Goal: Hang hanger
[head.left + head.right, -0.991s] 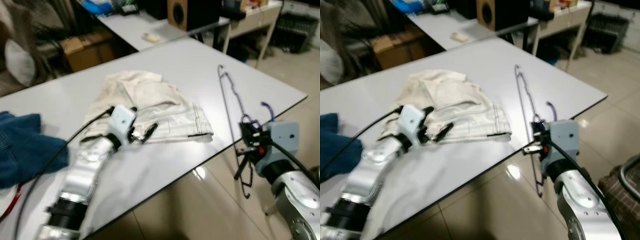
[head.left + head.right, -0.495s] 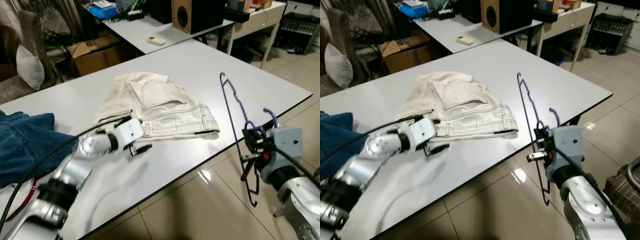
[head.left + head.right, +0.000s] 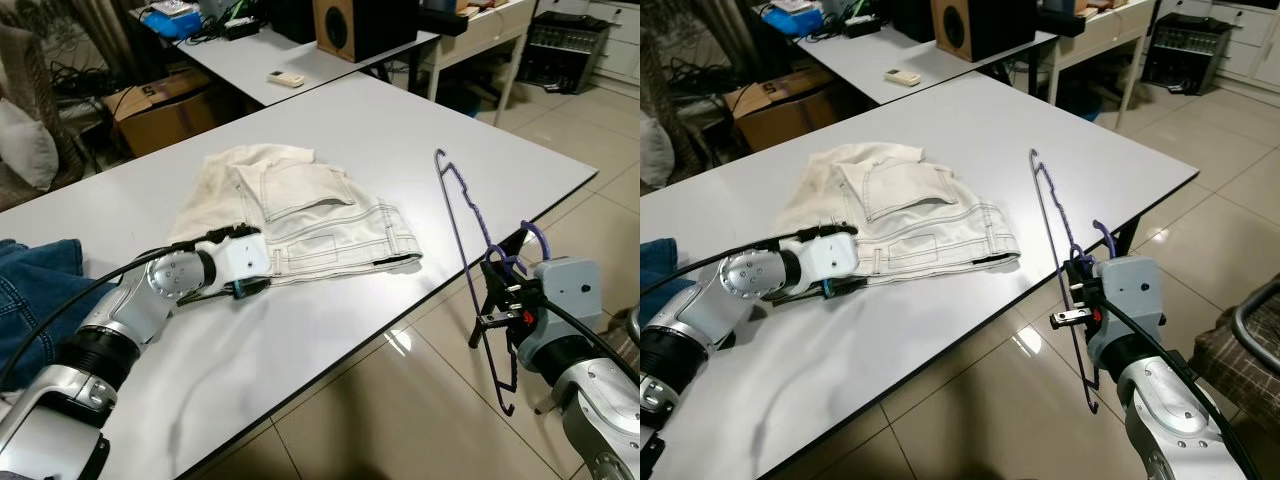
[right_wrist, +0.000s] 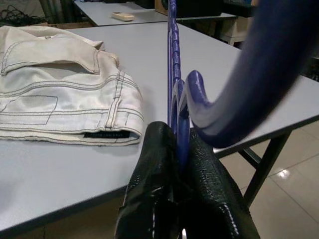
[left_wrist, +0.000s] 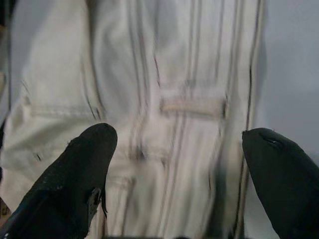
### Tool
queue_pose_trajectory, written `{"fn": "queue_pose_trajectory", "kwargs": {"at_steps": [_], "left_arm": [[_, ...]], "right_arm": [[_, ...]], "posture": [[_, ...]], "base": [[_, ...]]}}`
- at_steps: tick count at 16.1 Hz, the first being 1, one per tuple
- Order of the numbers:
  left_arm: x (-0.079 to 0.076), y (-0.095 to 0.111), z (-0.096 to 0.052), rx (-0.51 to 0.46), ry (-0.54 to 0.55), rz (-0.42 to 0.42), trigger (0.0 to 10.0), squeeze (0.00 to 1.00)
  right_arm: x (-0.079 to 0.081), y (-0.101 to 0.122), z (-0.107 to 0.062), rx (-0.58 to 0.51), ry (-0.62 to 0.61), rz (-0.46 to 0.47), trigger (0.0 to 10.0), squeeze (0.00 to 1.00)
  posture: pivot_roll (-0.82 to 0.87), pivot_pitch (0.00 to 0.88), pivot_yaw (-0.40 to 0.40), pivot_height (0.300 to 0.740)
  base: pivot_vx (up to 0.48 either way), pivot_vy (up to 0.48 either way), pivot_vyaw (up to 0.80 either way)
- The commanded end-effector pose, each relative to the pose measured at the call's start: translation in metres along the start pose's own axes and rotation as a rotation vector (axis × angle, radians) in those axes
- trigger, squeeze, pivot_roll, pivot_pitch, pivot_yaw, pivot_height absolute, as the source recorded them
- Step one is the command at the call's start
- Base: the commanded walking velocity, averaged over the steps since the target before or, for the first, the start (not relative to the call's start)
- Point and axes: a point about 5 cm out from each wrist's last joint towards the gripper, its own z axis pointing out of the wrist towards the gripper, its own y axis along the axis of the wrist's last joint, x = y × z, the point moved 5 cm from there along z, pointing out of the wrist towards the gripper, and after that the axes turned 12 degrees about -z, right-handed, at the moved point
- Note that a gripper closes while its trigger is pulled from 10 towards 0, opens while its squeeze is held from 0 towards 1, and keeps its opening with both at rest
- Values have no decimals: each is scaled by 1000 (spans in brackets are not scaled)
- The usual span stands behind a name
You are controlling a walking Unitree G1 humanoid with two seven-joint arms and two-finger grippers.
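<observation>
Right pincer [image 4: 179,164]: my fingers are clamped on the purple hanger [image 3: 470,240], holding it upright in the air off the bench's near edge, hook toward me.
Left pincer [image 5: 174,164]: fingers spread wide, low over the cream trousers [image 3: 300,215], at their near edge.
Bench [image 3: 420,120]: white top; the trousers lie folded near its middle, well apart from the hanger.
Blue denim [image 3: 35,290]: heaped at the bench's left end, beside my left arm.
Further back: a second white table with a speaker [image 3: 350,25] on it.
</observation>
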Motion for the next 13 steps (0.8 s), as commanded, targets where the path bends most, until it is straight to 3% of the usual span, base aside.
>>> {"fn": "queue_pose_trajectory", "kwargs": {"at_steps": [1,3,4,7,13], "left_arm": [[3,-6,-3,31,-8,28,10000,0],[5,-17,-5,89,-1,60,10000,0],[14,-21,-5,107,62,65,10000,0],[24,-22,-2,109,132,67,10000,0],[26,-29,2,121,199,85,10000,0]], "right_arm": [[2,4,1,-22,4,-13,10000,0],[3,4,1,-25,3,-17,10000,0],[4,5,2,-29,6,-18,10000,0],[7,4,2,-29,16,-25,10000,0],[5,6,5,-41,17,-41,10000,0]], "posture": [[-241,0,144,740],[-240,0,144,740],[-241,0,144,740],[-243,0,141,740],[-243,0,129,740]], "base": [[0,0,0],[0,0,0],[0,0,0],[0,0,0],[0,0,0]]}}
